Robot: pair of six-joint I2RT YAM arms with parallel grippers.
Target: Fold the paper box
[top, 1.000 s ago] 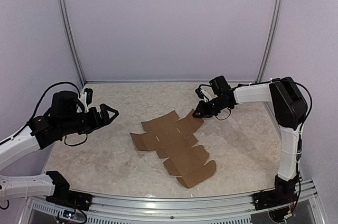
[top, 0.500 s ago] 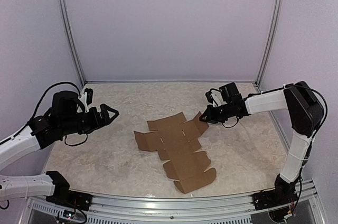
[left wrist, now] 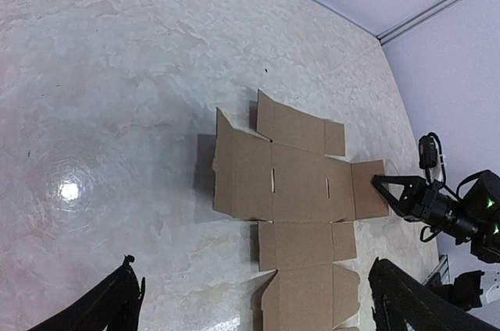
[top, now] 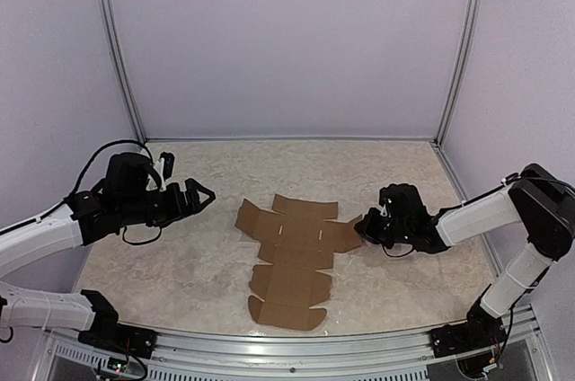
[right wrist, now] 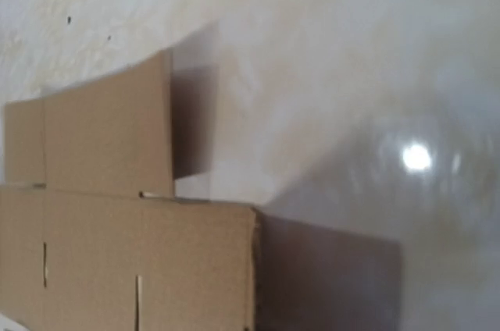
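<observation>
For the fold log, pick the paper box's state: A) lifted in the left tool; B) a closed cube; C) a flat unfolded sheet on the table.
C: the paper box lies spread flat on the table, flaps out, the open left tool apart from it.

One paper box (top: 296,251), two end effectors (top: 205,194) (top: 361,227)

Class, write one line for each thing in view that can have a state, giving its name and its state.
paper box: unfolded, lying flat on the table.
left fingers: open wide, holding nothing, above the table.
right fingers: shut on the paper box's edge.
</observation>
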